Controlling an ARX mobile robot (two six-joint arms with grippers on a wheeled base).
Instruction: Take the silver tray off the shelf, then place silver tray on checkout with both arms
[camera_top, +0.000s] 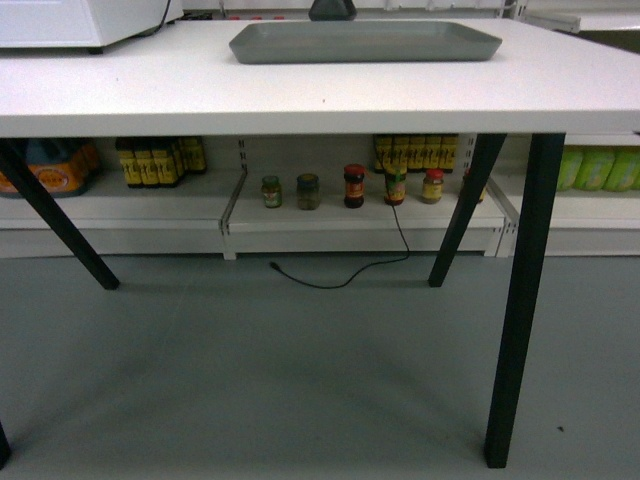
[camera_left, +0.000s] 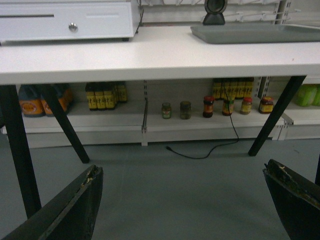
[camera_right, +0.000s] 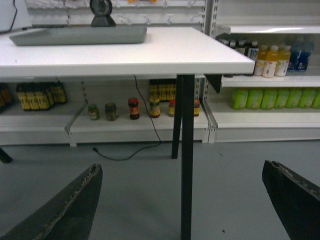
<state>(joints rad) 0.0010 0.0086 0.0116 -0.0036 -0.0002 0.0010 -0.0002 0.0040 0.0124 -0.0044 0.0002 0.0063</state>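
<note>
Silver tray (camera_top: 365, 42) lies flat on the white desk (camera_top: 200, 90), at the upper middle of the head view, toward the far edge of the top, with nothing gripping it. A dark rounded stand (camera_left: 215, 12) sits just behind it. In the left wrist view the same tray shows at the upper right, and a white cash drawer (camera_left: 67, 20) with a small round lock occupies the upper left of the desk.

The left end effector (camera_left: 185, 200) is spread wide, its two dark fingers (camera_left: 70, 205) at the bottom corners of the frame, holding nothing, low over the grey floor (camera_top: 300, 380) and well apart from the tray. The right end effector (camera_right: 185, 200) is likewise wide and unladen (its fingers show worn, chipped edges), with a black desk leg (camera_right: 186, 150) standing in the middle of its view.

Under the desk, a low white shelf (camera_top: 350, 215) carries a row of small jars (camera_top: 354, 186) and dark bottles with yellow labels (camera_top: 160, 160). A thin black cable (camera_top: 350, 270) trails from the shelf onto the floor. At the right of the right wrist view, further shelves hold green bottles (camera_right: 275, 97) and yellow drinks (camera_right: 272, 60).
</note>
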